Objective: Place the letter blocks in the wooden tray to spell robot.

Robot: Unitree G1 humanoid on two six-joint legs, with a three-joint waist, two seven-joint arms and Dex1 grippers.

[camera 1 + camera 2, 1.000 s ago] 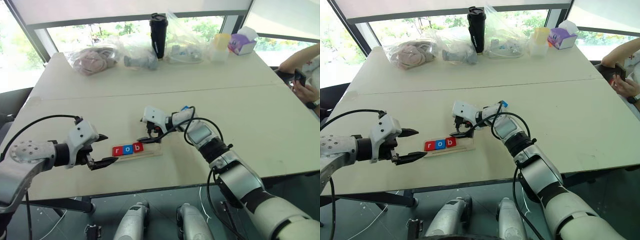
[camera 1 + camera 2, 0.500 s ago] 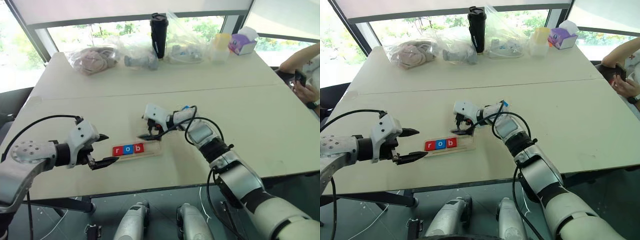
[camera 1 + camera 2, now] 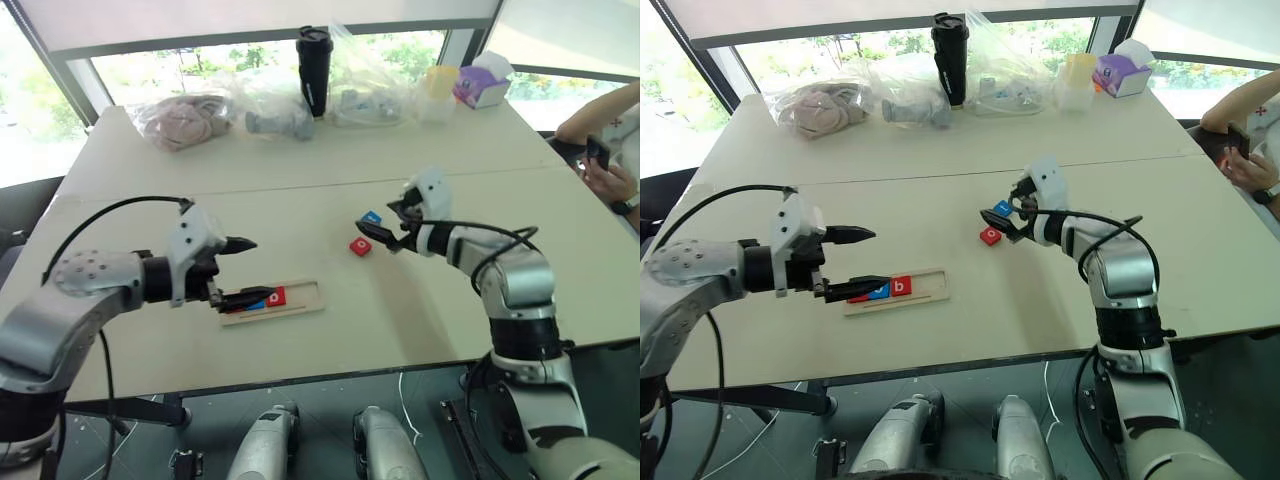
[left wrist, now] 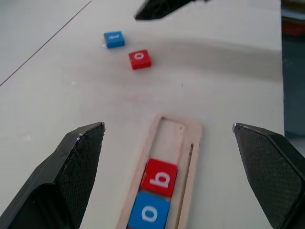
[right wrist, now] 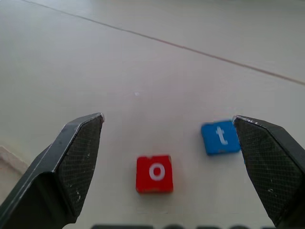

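The wooden tray [image 3: 300,296] lies near the table's front edge. It holds a blue o block [image 4: 148,213] and a red b block [image 4: 160,177]; its right part is bare. My left gripper [image 3: 262,268] hovers open over the tray's left end, and its lower finger covers the blocks there. A loose red o block [image 5: 154,173] and a blue t block [image 5: 220,137] lie on the table right of the tray. My right gripper [image 5: 167,117] is open just above and right of these two, holding nothing.
Along the table's far edge stand a black tumbler [image 3: 317,70], plastic bags [image 3: 200,115], a pale container [image 3: 440,95] and a purple tissue box [image 3: 480,85]. A person's hands with a phone [image 3: 600,160] are at the right edge.
My right gripper has swung right, away from the tray, to the loose o and t blocks. My left gripper has moved right and up, over the tray's left end.
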